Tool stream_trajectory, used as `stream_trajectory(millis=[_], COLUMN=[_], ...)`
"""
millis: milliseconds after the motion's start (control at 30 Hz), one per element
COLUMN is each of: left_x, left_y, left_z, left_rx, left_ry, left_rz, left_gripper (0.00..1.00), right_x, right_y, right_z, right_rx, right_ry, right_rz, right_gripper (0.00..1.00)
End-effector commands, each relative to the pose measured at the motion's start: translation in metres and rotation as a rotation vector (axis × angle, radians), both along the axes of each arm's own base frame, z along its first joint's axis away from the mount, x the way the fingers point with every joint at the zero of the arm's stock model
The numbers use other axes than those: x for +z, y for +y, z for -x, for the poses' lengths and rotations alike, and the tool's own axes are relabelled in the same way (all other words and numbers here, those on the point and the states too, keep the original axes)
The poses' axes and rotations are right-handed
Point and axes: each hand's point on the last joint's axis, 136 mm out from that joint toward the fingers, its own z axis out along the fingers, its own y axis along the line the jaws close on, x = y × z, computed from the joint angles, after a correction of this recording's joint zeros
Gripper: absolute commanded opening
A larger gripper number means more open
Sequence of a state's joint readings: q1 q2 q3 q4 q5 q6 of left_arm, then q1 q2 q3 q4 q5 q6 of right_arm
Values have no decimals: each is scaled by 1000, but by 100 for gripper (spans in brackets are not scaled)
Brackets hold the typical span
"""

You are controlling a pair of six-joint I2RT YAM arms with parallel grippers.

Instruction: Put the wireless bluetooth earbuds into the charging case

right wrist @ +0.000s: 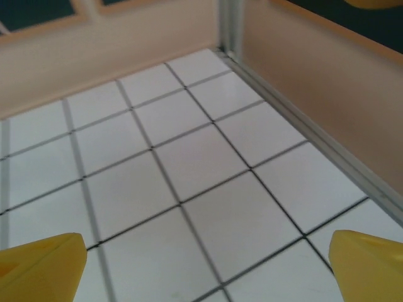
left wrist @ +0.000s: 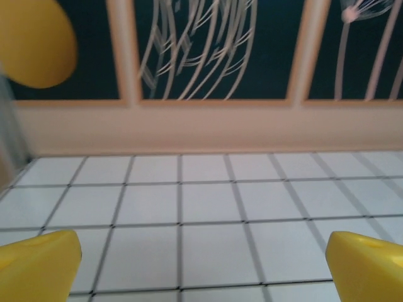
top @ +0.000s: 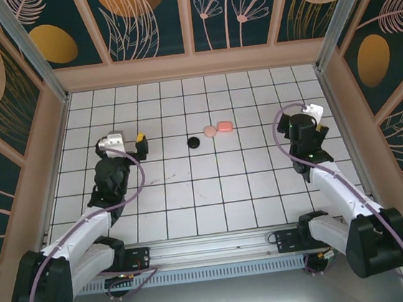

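A: State of the left pincer [top: 140, 138]?

B: Spread wide. Yellow fingertips [left wrist: 38, 267] down in both lower corners of the wrist view, bare white tiles between them, nothing gripped. Seen from above, over the left part of the tiled table [top: 192, 195], aimed toward the back wall [left wrist: 201, 129] with its pale leaf pattern.

A: And the right pincer [top: 320, 129]?

B: Just as wide. One yellow tip [right wrist: 41, 267] at each bottom corner of its own view, only tiles in the gap, nothing held. Over the right part of the table, close to the side wall [right wrist: 315, 75] and the metal strip [right wrist: 302, 129] along its foot.

A: Whereabouts of the earbuds?

B: Near the middle of the table, a little toward the back, between the two arms and well apart from both pincers. Lying flat on the tiles. The black earbuds [top: 194, 142] on the left and slightly nearer the arms; the pale pink earbuds [top: 209, 131] just behind and to the right of them, with a small gap; the coral earbuds [top: 224, 127] right beside the pale ones, touching or nearly so, hard to say which.

A: Any finer detail?

B: Too small from above to make out stems or any finer shape.
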State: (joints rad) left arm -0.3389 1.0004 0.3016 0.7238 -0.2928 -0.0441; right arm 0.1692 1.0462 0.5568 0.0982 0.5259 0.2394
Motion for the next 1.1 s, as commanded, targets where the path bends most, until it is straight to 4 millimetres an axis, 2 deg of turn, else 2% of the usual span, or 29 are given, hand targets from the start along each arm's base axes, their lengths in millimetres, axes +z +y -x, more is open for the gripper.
stream_trajectory(millis=[0, 67, 133, 367, 500, 567, 600, 633, 733, 900, 1067], left_x=[-3, -16, -20, -43, -58, -66, -65, -67, -73, -75, -74], left_y=[36, 45, 49, 61, 67, 67, 66, 67, 67, 77, 77], left_z=[9, 12, 14, -8, -19, -21, -24, -30, -37, -41, -41], left_rx=[179, 197, 202, 146, 104, 63, 49, 42, 5, 65, 70], left_ry=[-95, -102, -121, -69, -35, -30, -41, -13, 27, 43, 40], left_rz=[-80, -76, -70, -60, -15, 7, 13, 21, 36, 48, 46], left_gripper=[99, 99, 99, 99, 99, 99, 99, 99, 99, 99, 99], right_x=[3, -7, -15, -36, -33, -42, -48, -45, -57, -58, -56], right_y=[-18, -18, -18, -2, 9, 11, 13, 15, 19, 19, 20], right_z=[-7, -6, -6, -16, -20, -19, -19, -22, -38, -38, -38], right_rx=[-46, -27, -14, 114, 226, 277, 303, 319, 396, 380, 383], right_ry=[-115, -149, -167, -240, -322, -333, -328, -344, -263, -260, -264], right_rz=[49, 66, 68, 103, 99, 69, 69, 71, 10, 26, 27], right_gripper=[99, 99, 99, 99, 99, 99, 99, 99, 99, 99, 99])
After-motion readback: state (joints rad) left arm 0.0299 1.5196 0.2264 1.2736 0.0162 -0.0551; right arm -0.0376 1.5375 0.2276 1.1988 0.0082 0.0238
